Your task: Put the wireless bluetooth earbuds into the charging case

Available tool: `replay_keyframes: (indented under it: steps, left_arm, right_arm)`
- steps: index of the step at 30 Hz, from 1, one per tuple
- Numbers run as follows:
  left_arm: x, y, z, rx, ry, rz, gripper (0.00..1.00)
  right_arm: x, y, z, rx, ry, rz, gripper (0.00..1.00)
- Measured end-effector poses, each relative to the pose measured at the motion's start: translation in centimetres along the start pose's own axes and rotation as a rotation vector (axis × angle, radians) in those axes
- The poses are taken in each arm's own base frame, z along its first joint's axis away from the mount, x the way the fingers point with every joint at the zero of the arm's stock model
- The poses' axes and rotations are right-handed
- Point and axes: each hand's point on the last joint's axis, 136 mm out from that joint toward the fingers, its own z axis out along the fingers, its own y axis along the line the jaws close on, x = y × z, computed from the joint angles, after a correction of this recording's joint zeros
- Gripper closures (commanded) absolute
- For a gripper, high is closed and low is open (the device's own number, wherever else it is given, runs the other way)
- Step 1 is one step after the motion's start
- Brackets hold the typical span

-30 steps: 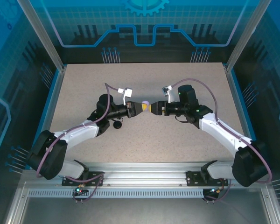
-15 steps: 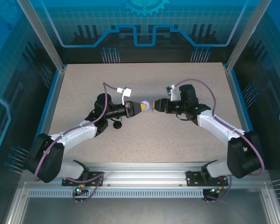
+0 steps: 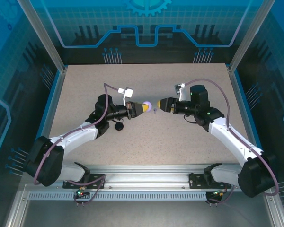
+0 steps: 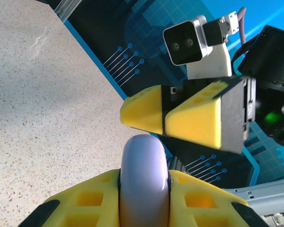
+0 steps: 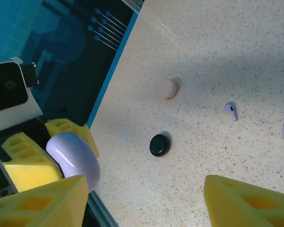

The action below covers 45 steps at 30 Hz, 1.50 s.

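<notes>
left jaws clamp the lavender case [image 4: 144, 175] above the desk [image 5: 217, 47], lid seemingly shut, right jaws stand wide and empty just beside it, two lavender earbuds [image 5: 231, 111] lie loose below; judged next: open lid, then fetch one bud precisely.

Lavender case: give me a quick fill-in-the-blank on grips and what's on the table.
The left gripper clamps the lavender case; the right gripper is ___.
On the table lie ___ lavender earbuds.
The black case and pink case lie there too, lids ___.
Missing: open; two; closed.
</notes>
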Motion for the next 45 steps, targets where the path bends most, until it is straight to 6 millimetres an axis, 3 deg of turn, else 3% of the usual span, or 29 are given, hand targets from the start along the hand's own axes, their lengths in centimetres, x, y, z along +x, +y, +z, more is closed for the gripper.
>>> replay_keyframes:
  steps: [8, 14, 23, 28, 37, 41, 45]
  left_arm:
    - [0.5, 0.2, 0.9, -0.054, 0.008, 0.064, 1.0]
    - [0.6, 0.1, 1.6, -0.095, -0.014, 0.123, 1.0]
    - [-1.7, 0.1, 0.7, -0.158, -0.134, 0.17, 1.0]
    - [-2.1, 0.1, 0.6, -0.169, -0.152, 0.174, 1.0]
    - [-2.2, 0.1, 0.6, -0.174, -0.163, 0.177, 1.0]
    - [-2.3, 0.2, 0.6, -0.178, -0.166, 0.177, 1.0]
    - [-2.3, 0.2, 0.6, -0.179, -0.166, 0.176, 0.86]
  right_arm:
    - [-1.7, 1.3, 0.7, 0.064, -0.059, 0.337, 0.19]
    - [-0.9, 3.0, 3.0, 0.099, -0.034, 0.493, 0.19]
    - [0.2, 3.7, 5.2, 0.134, -0.004, 0.584, 0.22]
    - [0.4, 4.2, 5.9, 0.132, 0.007, 0.601, 0.3]
    - [-0.4, 4.8, 6.1, 0.112, -0.011, 0.606, 0.64]
    - [-0.5, 4.9, 6.2, 0.109, -0.015, 0.603, 0.68]
    - [-0.5, 4.9, 6.2, 0.11, -0.015, 0.603, 0.69]
